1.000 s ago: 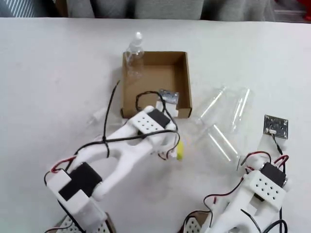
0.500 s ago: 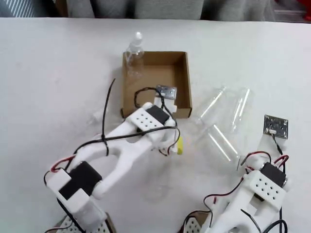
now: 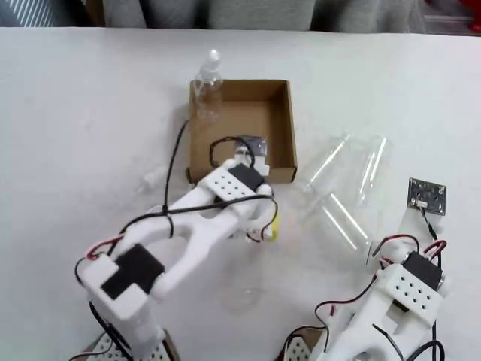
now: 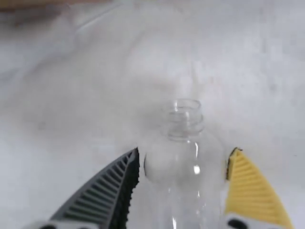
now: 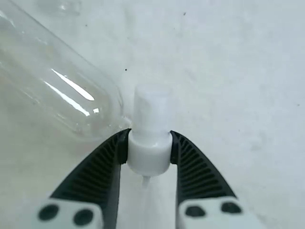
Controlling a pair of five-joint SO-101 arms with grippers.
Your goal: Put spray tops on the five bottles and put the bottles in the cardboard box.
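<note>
Well, the left claw [image 4: 183,162] is clamped round the shoulders of a clear plastic bottle [image 4: 183,121], grey finger on one side and yellow on the other, with the open threaded neck poking out bare. That arm sits at the near wall of the brown cardboard box [image 3: 284,113], where one capped bottle [image 3: 207,83] stands in the far corner. Across the way the right claw [image 5: 148,150] pinches a white spray top [image 5: 150,107] by its collar, low over the white counter [image 3: 83,98] and just beside the loose clear bottles [image 3: 342,188] lying there. The arms are well apart, so top and neck have yet to meet. What worries me is the mating: the neck is narrow, and a top arriving off-centre or tilted would likely catch on the rim rather than seat. The bottle looks slick and light too, so a push could tip it or slide it through the fingers
</note>
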